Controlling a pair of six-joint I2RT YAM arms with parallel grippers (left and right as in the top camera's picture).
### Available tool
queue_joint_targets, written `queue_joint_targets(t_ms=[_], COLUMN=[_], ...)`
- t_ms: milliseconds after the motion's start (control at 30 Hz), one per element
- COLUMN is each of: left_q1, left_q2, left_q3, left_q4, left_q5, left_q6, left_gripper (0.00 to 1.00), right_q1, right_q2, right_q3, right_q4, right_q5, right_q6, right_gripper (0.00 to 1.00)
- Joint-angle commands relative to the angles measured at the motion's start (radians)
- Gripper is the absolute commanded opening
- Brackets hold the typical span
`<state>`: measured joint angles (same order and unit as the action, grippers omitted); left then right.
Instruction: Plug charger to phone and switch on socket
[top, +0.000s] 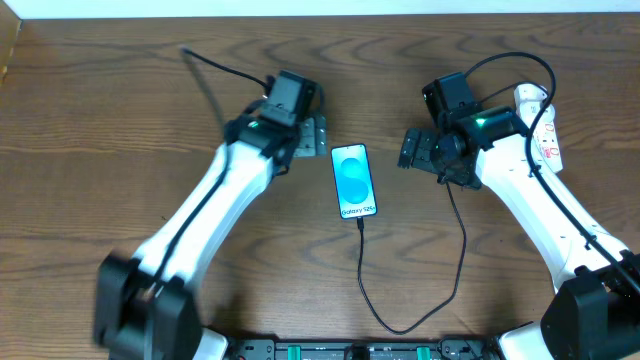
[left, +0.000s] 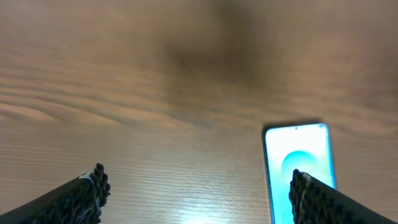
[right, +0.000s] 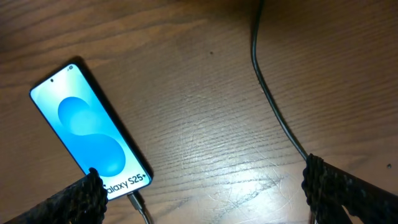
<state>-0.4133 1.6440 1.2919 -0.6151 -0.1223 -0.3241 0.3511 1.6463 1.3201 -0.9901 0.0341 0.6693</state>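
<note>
The phone (top: 354, 181) lies face up mid-table, its blue screen lit. The charger's thin black cable (top: 400, 326) leaves the phone's near end, loops toward the front edge and runs up under the right arm. In the right wrist view its small plug tip (right: 135, 202) sits in the phone (right: 87, 134). The white socket (top: 546, 125) lies at the far right, partly hidden by the right arm. My left gripper (top: 316, 137) stands open just left of the phone's far end, holding nothing. My right gripper (top: 412, 150) is open to the phone's right, above bare wood.
A thicker black robot cable (top: 215, 68) trails across the back left of the wooden table (top: 120, 150). The arm bases (top: 360, 350) line the front edge. In the left wrist view the phone (left: 297, 168) shows behind my right fingertip (left: 305, 193).
</note>
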Motion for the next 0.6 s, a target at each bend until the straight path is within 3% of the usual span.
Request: queue_joint_targets(t_ms=[0, 233, 567], left_q1=[0.005, 0.004, 0.004], left_q2=[-0.138, -0.338, -0.486], left_q3=[0.01, 0.009, 0.009], left_q4=[-0.045, -0.145, -0.181], left_q5=[-0.111, -0.111, -0.107], left_q6=[0.024, 0.024, 0.024], left_gripper=[0.94, 0.94, 0.95], right_q1=[0.004, 0.004, 0.004], right_q2=[-0.019, -0.019, -0.019], right_q3=[0.005, 0.005, 0.005], right_q4=[-0.009, -0.024, -0.024], right_q5=[0.008, 0.008, 0.009], right_q6=[0.011, 0.011, 0.01], right_gripper=[0.99, 0.99, 0.99])
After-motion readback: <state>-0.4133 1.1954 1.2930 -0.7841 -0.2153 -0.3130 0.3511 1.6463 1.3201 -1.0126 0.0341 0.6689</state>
